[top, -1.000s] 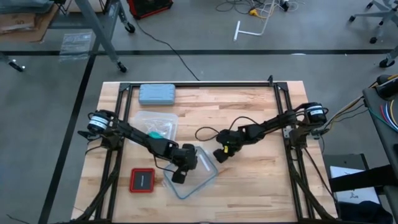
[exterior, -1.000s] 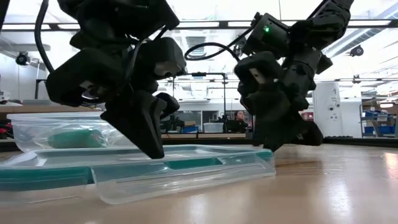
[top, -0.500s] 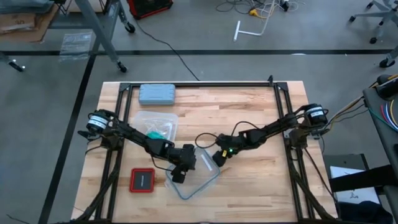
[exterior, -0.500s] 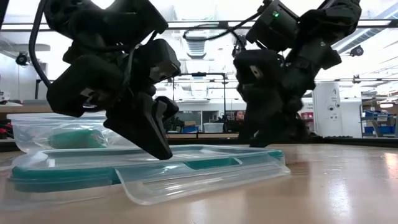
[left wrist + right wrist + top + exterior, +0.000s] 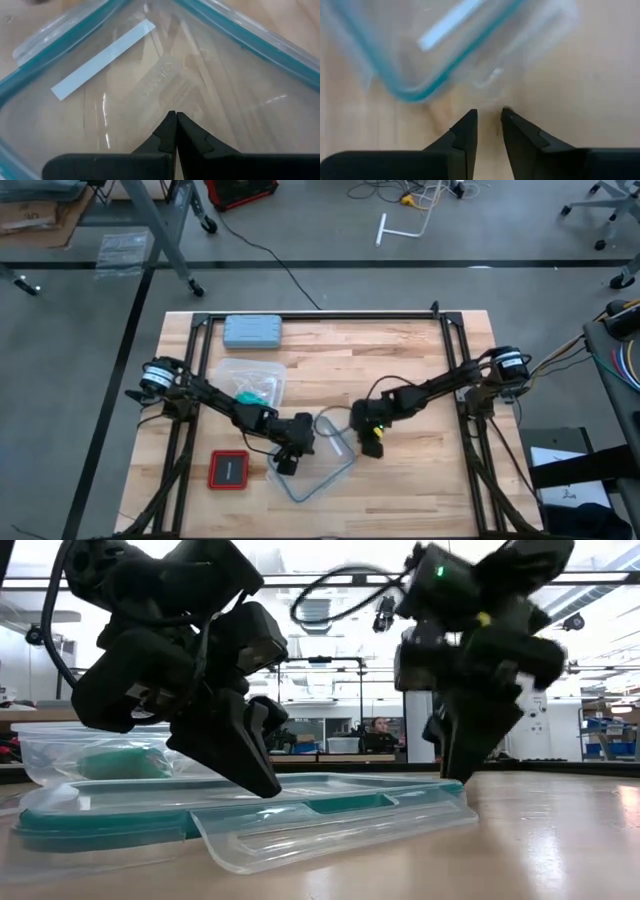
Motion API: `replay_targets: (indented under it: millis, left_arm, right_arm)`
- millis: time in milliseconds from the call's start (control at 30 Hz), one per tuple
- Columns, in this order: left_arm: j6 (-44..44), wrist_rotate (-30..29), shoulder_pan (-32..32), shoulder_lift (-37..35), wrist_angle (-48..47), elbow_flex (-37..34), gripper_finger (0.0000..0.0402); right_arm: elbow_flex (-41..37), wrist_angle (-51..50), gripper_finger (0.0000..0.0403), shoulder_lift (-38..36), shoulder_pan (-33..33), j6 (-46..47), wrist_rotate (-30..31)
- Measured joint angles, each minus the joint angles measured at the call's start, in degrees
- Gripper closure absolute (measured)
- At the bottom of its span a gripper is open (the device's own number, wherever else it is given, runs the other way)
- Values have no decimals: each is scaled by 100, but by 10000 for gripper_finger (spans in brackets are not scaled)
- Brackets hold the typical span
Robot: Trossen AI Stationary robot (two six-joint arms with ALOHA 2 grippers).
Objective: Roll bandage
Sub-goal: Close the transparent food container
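Note:
The teal-green bandage point(image 5: 247, 394) lies as a small roll inside a clear tub point(image 5: 252, 381) at the table's left; the low view shows the bandage point(image 5: 118, 762) through the tub wall. A clear lid with a teal seal point(image 5: 327, 464) lies flat on the wood nearer the middle. My left gripper point(image 5: 284, 462) is shut and points down onto the lid point(image 5: 150, 75). My right gripper point(image 5: 372, 446) is open by a narrow gap with nothing in it. It stands just off the lid's right corner point(image 5: 415, 92). My left gripper comes down slanting from above with its shut fingertips point(image 5: 176, 116) on the lid's clear middle panel point(image 5: 165, 85), inside the teal rim. The lid lies flat on the table under them. The low view shows the tip point(image 5: 266, 787) level with the lid's top.
A grey-blue hard case point(image 5: 252, 331) lies at the far left of the table. A red and black square object point(image 5: 228, 470) sits near the front left. A black frame point(image 5: 320, 317) rings the table. Bare wood spreads right of the lid.
My right gripper has swung toward the table's near and right edges, turned, and come down beside the lid's right corner; it is blurred in motion. The lid has slid and turned a little, its right end moving toward the table's right. My left gripper stays on the lid.

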Motion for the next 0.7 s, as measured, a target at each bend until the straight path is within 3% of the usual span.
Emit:
replay_targets:
  millis: [100, 167, 267, 400, 467, 700]
  left_arm:
    - [9, -2, 0, -6, 236, -154, 401]
    - [53, -1, 0, -10, 424, -260, 401]
    - [84, -2, 0, -10, 623, -354, 401]
    - [93, -7, 0, -10, 671, -369, 401]
    - [106, 1, 0, -10, 677, -372, 401]
    - [140, -24, 0, -3, 750, -387, 401]
  right_arm:
    - [-14, -268, 319, 4, 360, -419, -135]
    - [-35, -245, 317, -11, 675, -837, 186]
    - [-47, -61, 313, -1, 1109, -1267, 1241]
    - [-40, 113, 309, 13, 1527, -2032, 3236]
    - [-40, 280, 305, 69, 1589, -2306, 3729]
    - [-49, 423, 284, 246, 1561, -2424, 2983]
